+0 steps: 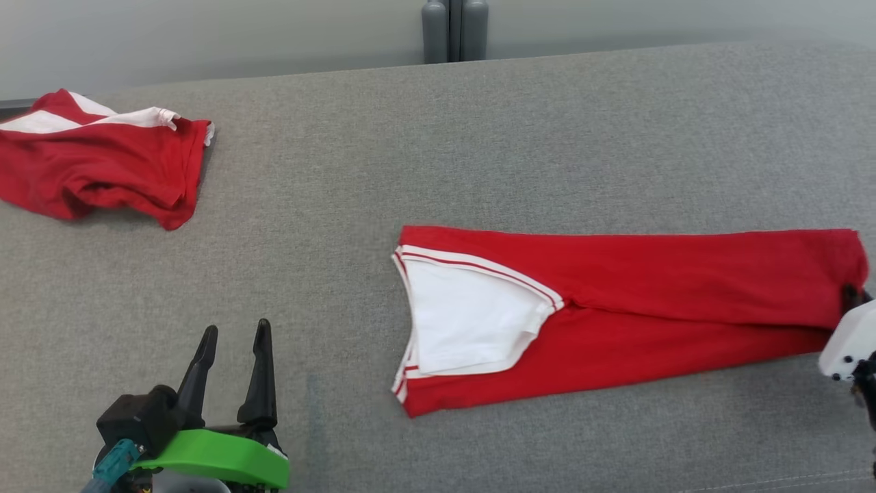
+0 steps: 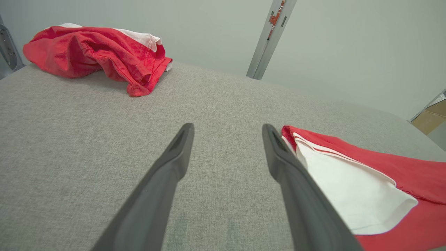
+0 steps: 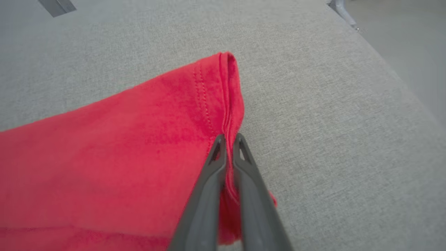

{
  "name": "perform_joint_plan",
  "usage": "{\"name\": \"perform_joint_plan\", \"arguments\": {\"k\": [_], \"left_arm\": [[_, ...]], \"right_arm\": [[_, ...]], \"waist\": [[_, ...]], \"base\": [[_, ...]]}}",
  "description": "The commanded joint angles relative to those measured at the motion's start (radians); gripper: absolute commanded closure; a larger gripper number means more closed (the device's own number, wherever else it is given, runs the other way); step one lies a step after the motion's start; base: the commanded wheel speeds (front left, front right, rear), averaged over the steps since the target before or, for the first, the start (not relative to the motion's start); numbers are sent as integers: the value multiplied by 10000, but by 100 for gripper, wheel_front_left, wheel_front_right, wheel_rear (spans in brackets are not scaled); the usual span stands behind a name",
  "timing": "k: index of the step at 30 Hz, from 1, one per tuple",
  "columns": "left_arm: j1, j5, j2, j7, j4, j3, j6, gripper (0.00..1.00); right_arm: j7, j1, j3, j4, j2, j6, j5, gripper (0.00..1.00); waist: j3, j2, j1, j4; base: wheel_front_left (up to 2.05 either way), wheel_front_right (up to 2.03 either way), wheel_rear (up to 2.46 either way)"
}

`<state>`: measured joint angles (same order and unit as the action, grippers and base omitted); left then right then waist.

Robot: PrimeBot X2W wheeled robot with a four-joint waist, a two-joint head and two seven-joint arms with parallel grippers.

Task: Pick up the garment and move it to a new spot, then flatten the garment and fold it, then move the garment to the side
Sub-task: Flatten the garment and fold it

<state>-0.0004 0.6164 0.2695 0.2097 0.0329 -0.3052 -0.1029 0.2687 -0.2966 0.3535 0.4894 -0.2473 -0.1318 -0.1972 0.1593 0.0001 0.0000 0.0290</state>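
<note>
A red garment [image 1: 650,301] with a white inner panel and white-striped collar lies folded into a long strip across the grey table, collar end toward the middle. My right gripper [image 3: 229,139] is shut on the hem at its right end, and the hem [image 3: 228,104] runs up from between the fingers. In the head view that gripper [image 1: 852,294] sits at the far right edge by the strip's end. My left gripper [image 1: 233,332] is open at the lower left, above bare table, well left of the collar. From the left wrist, the collar [image 2: 334,167] lies just right of my right finger [image 2: 278,153].
A second red and white garment [image 1: 102,161] lies crumpled at the table's far left corner [image 2: 101,52]. A grey post [image 1: 455,31] stands behind the back edge. The table's right edge [image 3: 393,73] runs well to the right of the held hem.
</note>
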Motion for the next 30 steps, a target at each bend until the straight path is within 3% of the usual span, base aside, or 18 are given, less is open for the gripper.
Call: {"name": "perform_joint_plan", "arguments": {"k": [1,4,8,22,30], "left_arm": [[-110,-23,96,0,-32,11,-43,0],[-76,0,96,-2,-43,2,-51,0],[-98,7,102,-26,-33,-41,-47,0],[-252,65,37,-52,120,-207,6,0],[-424,56,-59,-25,189,-341,59,0]], "right_arm": [[-3,54,214,-149,-168,21,73,100],[-46,86,413,-446,-218,20,33,100],[8,92,-83,-1112,62,18,-362,100],[1018,881,-3399,-5147,1132,13,-2303,100],[1080,512,-5461,-5098,1526,12,-2982,100]], "waist": [[-50,-1,0,-130],[-58,-1,0,-276],[-90,-1,0,-464],[-179,-1,0,-242],[-90,-1,0,210]], "base": [[0,0,0],[0,0,0],[0,0,0],[0,0,0],[0,0,0]]}}
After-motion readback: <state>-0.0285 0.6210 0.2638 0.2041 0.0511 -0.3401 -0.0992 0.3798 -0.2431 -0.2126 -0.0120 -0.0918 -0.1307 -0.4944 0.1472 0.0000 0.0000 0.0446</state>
